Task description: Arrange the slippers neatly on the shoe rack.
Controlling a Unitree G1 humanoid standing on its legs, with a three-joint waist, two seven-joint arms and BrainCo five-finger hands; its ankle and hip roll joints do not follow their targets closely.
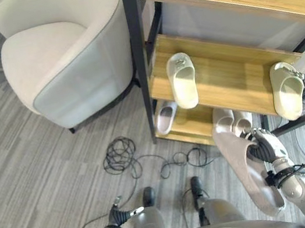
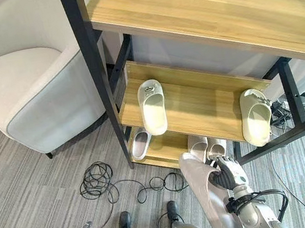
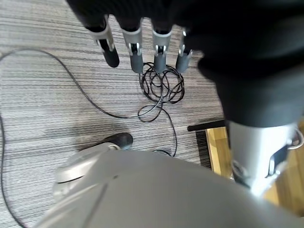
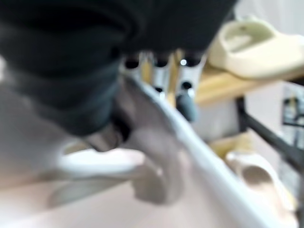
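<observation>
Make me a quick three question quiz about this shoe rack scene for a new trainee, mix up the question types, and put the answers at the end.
1. True or false: the right hand is shut on a pinkish slipper.
2. How many cream slippers lie on the rack's middle shelf?
3. Multiple choice: what stands left of the rack? A) an armchair B) a bin C) a ladder

Key:
1. True. Its fingers curl over the slipper's edge.
2. Two: a left one and a right one, each overhanging the front edge.
3. A, the pale armchair.
</observation>
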